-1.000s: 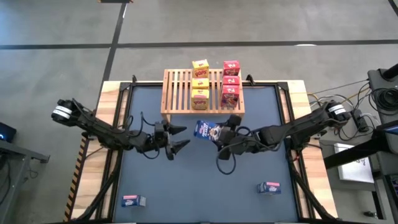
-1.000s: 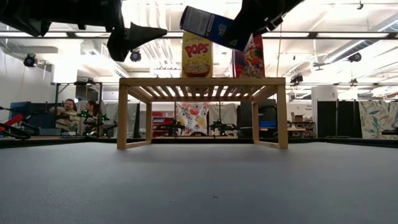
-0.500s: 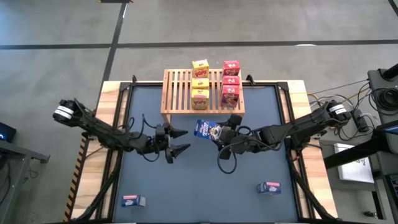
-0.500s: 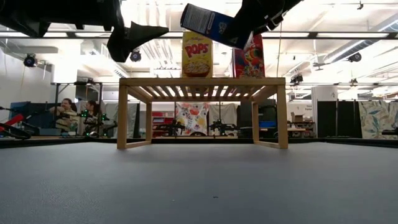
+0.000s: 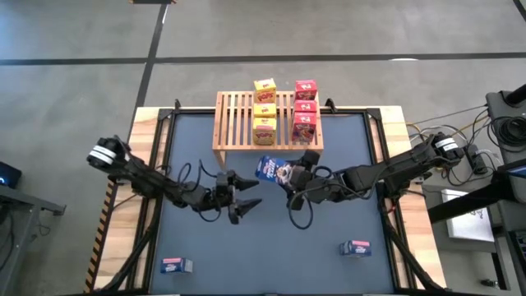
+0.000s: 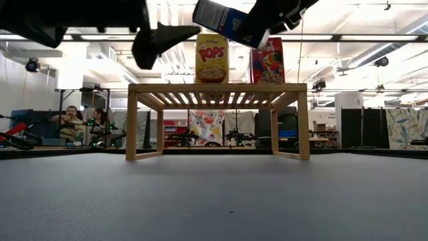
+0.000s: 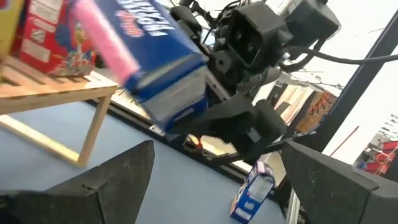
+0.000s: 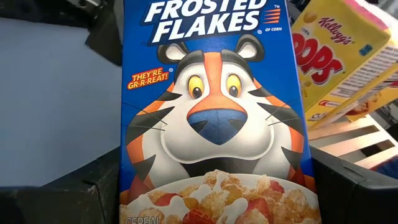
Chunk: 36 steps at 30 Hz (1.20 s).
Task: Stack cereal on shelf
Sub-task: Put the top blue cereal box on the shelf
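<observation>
My right gripper (image 5: 289, 175) is shut on a blue Frosted Flakes cereal box (image 5: 272, 170), held in the air just in front of the shelf's (image 5: 246, 123) near edge. In the low view the box (image 6: 223, 19) is higher than the shelf top (image 6: 217, 87). Yellow boxes (image 5: 264, 107) and red boxes (image 5: 305, 111) stand in two rows on the slats. To the left of the held box, above the mat, my left gripper (image 5: 249, 196) stands open with nothing between its fingers. My right gripper pinches the blue box by its two narrow sides, near the bottom end (image 8: 214, 205), with one finger (image 8: 87, 186) on each side. The fingers come from the table's right, about level. The box is lifted clear and tilted, its top end toward the left.
Two more small boxes lie on the dark mat near the front edge, one at the right (image 5: 356, 247) and one at the left (image 5: 177, 265). The left third of the shelf's slats (image 5: 234, 119) is bare. People sit in the room beyond the table (image 6: 73, 120).
My left gripper has gone toward the table's right and near edges and a little down, still open. My right gripper and the blue box have kept their place.
</observation>
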Each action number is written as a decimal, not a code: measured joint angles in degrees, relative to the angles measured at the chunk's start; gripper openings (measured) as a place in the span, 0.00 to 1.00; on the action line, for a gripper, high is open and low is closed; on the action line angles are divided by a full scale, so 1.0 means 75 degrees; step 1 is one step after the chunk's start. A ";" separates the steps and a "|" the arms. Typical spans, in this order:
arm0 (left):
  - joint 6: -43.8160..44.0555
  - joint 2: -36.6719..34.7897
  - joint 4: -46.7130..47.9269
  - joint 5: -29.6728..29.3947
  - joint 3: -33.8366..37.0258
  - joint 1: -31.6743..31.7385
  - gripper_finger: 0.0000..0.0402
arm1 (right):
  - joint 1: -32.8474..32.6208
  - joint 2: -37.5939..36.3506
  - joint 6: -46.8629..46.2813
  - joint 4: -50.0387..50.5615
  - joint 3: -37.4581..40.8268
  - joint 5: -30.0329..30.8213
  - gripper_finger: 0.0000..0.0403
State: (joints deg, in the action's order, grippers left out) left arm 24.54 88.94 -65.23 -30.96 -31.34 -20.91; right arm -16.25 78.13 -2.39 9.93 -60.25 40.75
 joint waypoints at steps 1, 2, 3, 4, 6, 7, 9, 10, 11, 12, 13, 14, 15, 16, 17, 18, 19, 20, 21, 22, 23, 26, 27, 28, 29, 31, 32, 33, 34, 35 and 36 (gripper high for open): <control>-0.0010 0.0108 -0.0023 -0.0005 -0.0128 0.0000 0.84 | 0.0000 0.0000 -0.0044 -0.0002 0.0000 0.0003 0.81; -0.0034 0.0205 -0.0025 -0.0005 -0.0248 0.0000 0.84 | 0.0000 0.0000 -0.0094 0.0000 0.0003 0.0006 0.81; -0.0077 0.0315 -0.0024 -0.0018 -0.0368 0.0003 0.84 | 0.0000 0.0000 -0.0135 -0.0002 0.0018 0.0006 0.81; -0.0144 0.0414 -0.0009 -0.0090 -0.0489 0.0009 0.84 | 0.0000 0.0011 -0.0164 0.0003 0.0038 0.0012 0.81; -0.0200 0.0571 0.0022 -0.0342 -0.0683 0.0009 0.84 | 0.0000 0.0053 -0.0226 0.0001 0.0040 0.0078 0.81; -0.0204 0.0634 0.0021 -0.0473 -0.0770 0.0011 0.84 | 0.0000 0.0085 -0.0256 0.0003 0.0044 0.0141 0.81; -0.0252 0.0680 0.0043 -0.0799 -0.0867 0.0012 0.84 | 0.0000 0.0156 -0.0283 -0.0009 0.0044 0.0175 0.81; -0.0237 0.0684 0.0064 -0.1001 -0.0888 0.0012 0.84 | 0.0000 0.0196 -0.0301 -0.0033 0.0044 0.0218 0.81; -0.0203 0.0688 0.0083 -0.1227 -0.0905 0.0009 0.84 | 0.0001 0.0228 -0.0309 -0.0054 0.0044 0.0272 0.81; -0.0193 0.0684 0.0101 -0.1457 -0.0899 0.0006 0.84 | 0.0007 0.0268 -0.0307 -0.0060 0.0044 0.0325 0.81; -0.0157 0.0672 0.0100 -0.1657 -0.0874 0.0007 0.84 | 0.0009 0.0314 -0.0306 -0.0093 0.0044 0.0444 0.81; -0.0087 0.0660 0.0099 -0.1832 -0.0841 0.0009 0.84 | 0.0009 0.0342 -0.0301 -0.0113 0.0044 0.0568 0.81; 0.0021 0.0653 0.0097 -0.1964 -0.0799 0.0009 0.84 | 0.0008 0.0356 -0.0298 -0.0110 0.0044 0.0633 0.81; 0.0131 0.0653 0.0096 -0.2069 -0.0750 0.0009 0.84 | 0.0006 0.0374 -0.0297 -0.0111 0.0050 0.0634 0.81; 0.0252 0.0653 0.0099 -0.2209 -0.0699 0.0015 0.84 | 0.0001 0.0387 -0.0304 -0.0143 0.0050 0.0632 0.81; 0.0381 0.0653 0.0099 -0.2363 -0.0653 0.0015 0.84 | 0.0000 0.0393 -0.0337 -0.0182 0.0050 0.0654 0.81; 0.0527 0.0653 0.0099 -0.2525 -0.0620 0.0020 0.84 | -0.0005 0.0398 -0.0368 -0.0193 0.0050 0.0726 0.81; 0.0648 0.0674 0.0092 -0.2653 -0.0609 0.0023 0.84 | -0.0006 0.0399 -0.0395 -0.0196 0.0051 0.0789 0.81; 0.0728 0.0696 0.0090 -0.2761 -0.0608 0.0023 0.84 | -0.0005 0.0399 -0.0442 -0.0229 0.0052 0.0845 0.81; 0.0785 0.0732 0.0085 -0.2780 -0.0609 0.0023 0.84 | -0.0003 0.0399 -0.0505 -0.0254 0.0052 0.0929 0.81; 0.0819 0.0776 0.0078 -0.2783 -0.0626 0.0020 0.84 | 0.0000 0.0399 -0.0551 -0.0256 0.0052 0.0977 0.81; 0.0810 0.0926 0.0072 -0.2788 -0.0785 0.0020 0.84 | 0.0000 0.0399 -0.0636 -0.0278 0.0055 0.0979 0.81; 0.0767 0.0989 0.0036 -0.2797 -0.0853 0.0020 0.84 | 0.0000 0.0399 -0.0672 -0.0287 0.0055 0.0979 0.81; 0.0634 0.1051 0.0035 -0.2797 -0.0924 0.0020 0.84 | 0.0000 0.0399 -0.0683 -0.0294 0.0055 0.0979 0.81; 0.0495 0.1123 0.0034 -0.2803 -0.0999 0.0020 0.84 | -0.0003 0.0399 -0.0692 -0.0286 0.0055 0.0976 0.81; 0.0335 0.1248 -0.0022 -0.2806 -0.1145 0.0018 0.84 | -0.0003 0.0399 -0.0739 -0.0287 0.0060 0.0976 0.81; 0.0258 0.1287 -0.0056 -0.2800 -0.1201 0.0015 0.84 | -0.0003 0.0399 -0.0738 -0.0283 0.0071 0.0977 0.81; 0.0190 0.1333 -0.0145 -0.2802 -0.1245 0.0015 0.84 | -0.0003 0.0399 -0.0741 -0.0278 0.0073 0.0979 0.81; 0.0114 0.1366 -0.0278 -0.2802 -0.1265 0.0015 0.84 | -0.0003 0.0399 -0.0741 -0.0291 0.0076 0.0979 0.81; 0.0050 0.1406 -0.0431 -0.2800 -0.1267 0.0015 0.84 | -0.0003 0.0399 -0.0741 -0.0283 0.0090 0.0979 0.81; 0.0011 0.1436 -0.0567 -0.2802 -0.1261 0.0015 0.84 | -0.0003 0.0399 -0.0741 -0.0278 0.0098 0.0982 0.81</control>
State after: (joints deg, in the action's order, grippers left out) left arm 24.63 99.71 -69.48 -51.98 -40.80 -20.80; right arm -16.27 81.12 -7.94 7.85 -59.51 48.12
